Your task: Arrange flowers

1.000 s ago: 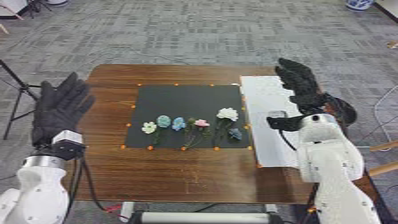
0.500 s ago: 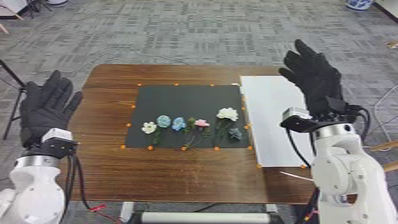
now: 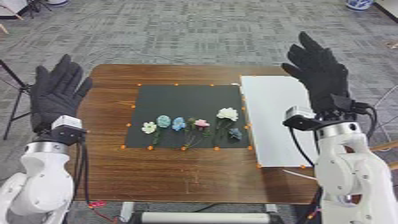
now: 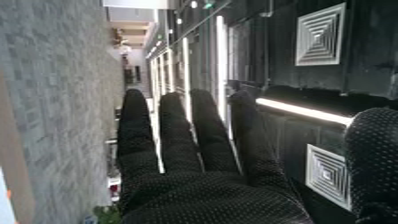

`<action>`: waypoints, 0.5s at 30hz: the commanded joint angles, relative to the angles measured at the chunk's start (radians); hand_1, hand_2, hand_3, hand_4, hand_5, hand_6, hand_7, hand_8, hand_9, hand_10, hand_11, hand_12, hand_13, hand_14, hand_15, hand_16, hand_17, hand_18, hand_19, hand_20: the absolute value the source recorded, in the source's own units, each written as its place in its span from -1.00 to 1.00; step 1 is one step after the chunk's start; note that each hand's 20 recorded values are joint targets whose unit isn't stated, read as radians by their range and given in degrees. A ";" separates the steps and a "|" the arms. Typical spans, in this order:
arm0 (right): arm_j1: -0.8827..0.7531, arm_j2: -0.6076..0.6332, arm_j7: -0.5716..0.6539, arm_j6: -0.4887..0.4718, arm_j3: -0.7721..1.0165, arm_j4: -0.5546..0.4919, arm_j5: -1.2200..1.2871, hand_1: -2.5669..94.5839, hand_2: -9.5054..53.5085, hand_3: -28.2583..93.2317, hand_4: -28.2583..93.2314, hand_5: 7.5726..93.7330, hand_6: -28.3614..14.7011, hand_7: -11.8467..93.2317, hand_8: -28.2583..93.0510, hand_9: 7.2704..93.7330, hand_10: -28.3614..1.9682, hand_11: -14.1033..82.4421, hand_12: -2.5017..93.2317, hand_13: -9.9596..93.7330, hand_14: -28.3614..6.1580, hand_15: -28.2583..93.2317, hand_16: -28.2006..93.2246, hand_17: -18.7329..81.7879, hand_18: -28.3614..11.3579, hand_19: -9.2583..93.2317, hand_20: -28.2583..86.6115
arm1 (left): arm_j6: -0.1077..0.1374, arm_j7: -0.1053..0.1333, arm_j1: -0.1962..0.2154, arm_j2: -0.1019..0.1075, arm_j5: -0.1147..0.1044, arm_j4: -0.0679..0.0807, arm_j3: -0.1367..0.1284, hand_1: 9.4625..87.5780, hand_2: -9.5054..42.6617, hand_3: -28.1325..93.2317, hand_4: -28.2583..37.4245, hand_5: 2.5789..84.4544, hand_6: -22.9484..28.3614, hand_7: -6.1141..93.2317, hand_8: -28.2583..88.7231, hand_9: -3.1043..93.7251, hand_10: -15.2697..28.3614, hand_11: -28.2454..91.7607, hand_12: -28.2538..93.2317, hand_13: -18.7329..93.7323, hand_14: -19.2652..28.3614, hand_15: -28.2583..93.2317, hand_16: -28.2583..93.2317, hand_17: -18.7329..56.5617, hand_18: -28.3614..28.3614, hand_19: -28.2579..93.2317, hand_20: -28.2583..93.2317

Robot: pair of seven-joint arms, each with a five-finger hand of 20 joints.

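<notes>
Flowers [image 3: 227,114] | black mat [image 3: 187,100] | apart from left fingers [image 3: 60,75], right fingers [image 3: 310,45] | apparently lower

On the tabletop [image 3: 160,175], a mat [image 3: 188,100] was laid, with a sheet [image 3: 275,115] placed just to its right. Across the mat's nearer part, flowers [image 3: 179,123] were set side by side in a loose row. At its right end, one bloom [image 3: 227,114] was placed farther back, and another bloom [image 3: 234,133] was laid nearer the robot. Dots [image 3: 129,125] were spaced around the mat's edges.
</notes>
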 commanded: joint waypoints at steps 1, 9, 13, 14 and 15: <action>-0.045 -0.034 -0.003 -0.063 0.028 -0.027 0.013 -0.86 -0.36 0.71 -0.95 -0.37 0.02 -0.73 -0.66 -0.41 -0.15 -0.66 -0.73 -0.36 -0.08 -0.46 -0.29 -0.44 -0.31 -0.26 -0.30 | 0.013 0.018 0.044 -0.042 0.016 -0.033 -0.018 -0.50 0.12 0.37 -1.00 -0.17 0.13 -0.75 -0.67 -0.37 0.22 -0.32 -0.47 -0.33 0.14 -0.38 -0.62 -0.63 0.36 -0.02 -0.44; -0.063 -0.023 -0.016 -0.083 0.060 -0.047 0.003 -0.86 -0.36 0.71 -0.95 -0.37 0.02 -0.74 -0.66 -0.42 -0.16 -0.67 -0.73 -0.36 -0.08 -0.47 -0.28 -0.44 -0.32 -0.27 -0.30 | 0.009 0.019 0.012 -0.039 0.014 -0.029 0.007 -0.51 0.12 0.38 -1.00 -0.16 0.14 -0.75 -0.67 -0.37 0.23 -0.31 -0.47 -0.32 0.15 -0.37 -0.63 -0.63 0.38 -0.01 -0.45; -0.072 -0.020 -0.017 -0.065 0.068 -0.055 0.014 -0.86 -0.36 0.70 -0.95 -0.37 0.02 -0.74 -0.65 -0.42 -0.16 -0.67 -0.73 -0.36 -0.09 -0.47 -0.27 -0.44 -0.32 -0.26 -0.30 | 0.000 0.013 -0.009 -0.041 0.020 -0.022 0.022 -0.52 0.12 0.39 -1.00 -0.15 0.14 -0.75 -0.67 -0.36 0.23 -0.31 -0.47 -0.32 0.16 -0.36 -0.63 -0.64 0.38 0.00 -0.45; -0.075 -0.021 -0.015 -0.069 0.070 -0.057 0.015 -0.86 -0.36 0.70 -0.95 -0.37 0.02 -0.73 -0.65 -0.42 -0.16 -0.67 -0.72 -0.36 -0.09 -0.47 -0.27 -0.44 -0.33 -0.26 -0.30 | 0.002 0.013 -0.012 -0.039 0.025 -0.023 0.022 -0.52 0.12 0.40 -1.00 -0.15 0.14 -0.75 -0.67 -0.36 0.23 -0.31 -0.47 -0.32 0.15 -0.36 -0.63 -0.64 0.39 0.00 -0.45; -0.079 -0.021 -0.017 -0.070 0.069 -0.059 0.015 -0.86 -0.36 0.70 -0.95 -0.37 0.02 -0.73 -0.65 -0.42 -0.16 -0.67 -0.72 -0.36 -0.09 -0.47 -0.27 -0.44 -0.33 -0.26 -0.30 | 0.002 0.014 -0.008 -0.039 0.031 -0.026 0.018 -0.52 0.12 0.40 -1.00 -0.15 0.14 -0.75 -0.67 -0.36 0.23 -0.31 -0.47 -0.32 0.16 -0.36 -0.63 -0.64 0.39 0.00 -0.45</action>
